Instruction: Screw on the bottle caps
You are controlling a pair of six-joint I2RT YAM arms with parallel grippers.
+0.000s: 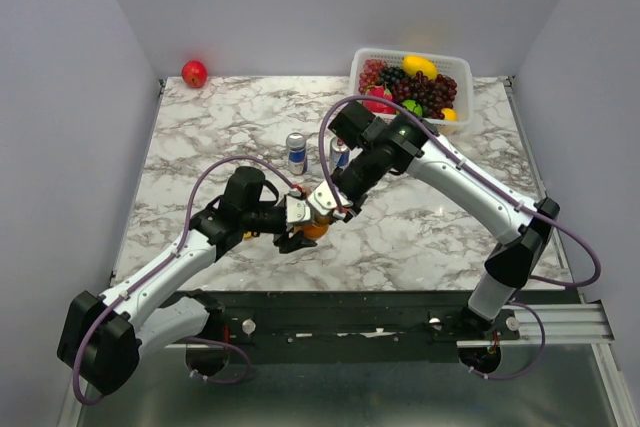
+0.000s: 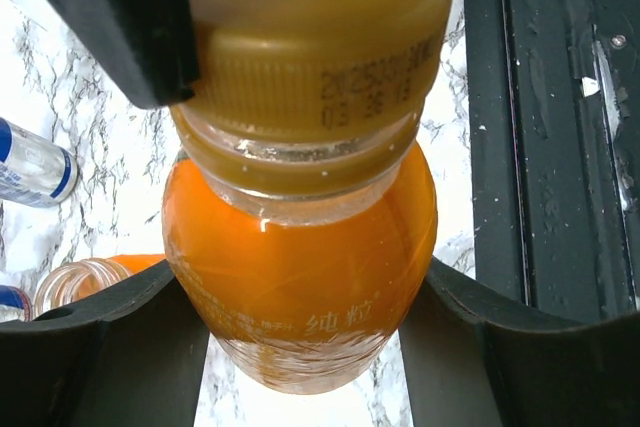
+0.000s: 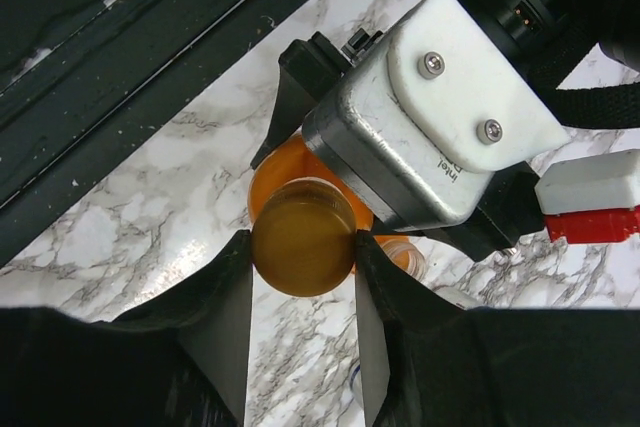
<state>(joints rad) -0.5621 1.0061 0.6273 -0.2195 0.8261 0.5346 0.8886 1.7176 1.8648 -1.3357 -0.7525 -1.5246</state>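
A stubby bottle of orange liquid (image 2: 300,277) is held between the fingers of my left gripper (image 2: 300,352), near the table's front edge (image 1: 313,231). An orange-gold cap (image 2: 310,67) sits on its neck. My right gripper (image 3: 302,247) is shut on that cap (image 3: 302,235) from above, and one of its fingers (image 2: 100,17) shows in the left wrist view. In the top view the two grippers (image 1: 300,232) (image 1: 326,204) meet at the bottle. A second orange bottle (image 2: 90,279) with an open neck lies just behind. The glass jar, the silver lid and the other cap are out of view.
Two blue-and-silver cans (image 1: 296,152) (image 1: 340,154) stand behind the grippers. A white basket (image 1: 362,59) of fruit sits at the back right, and a red apple (image 1: 194,73) at the back left. The dark rail (image 1: 400,302) runs along the table's front edge.
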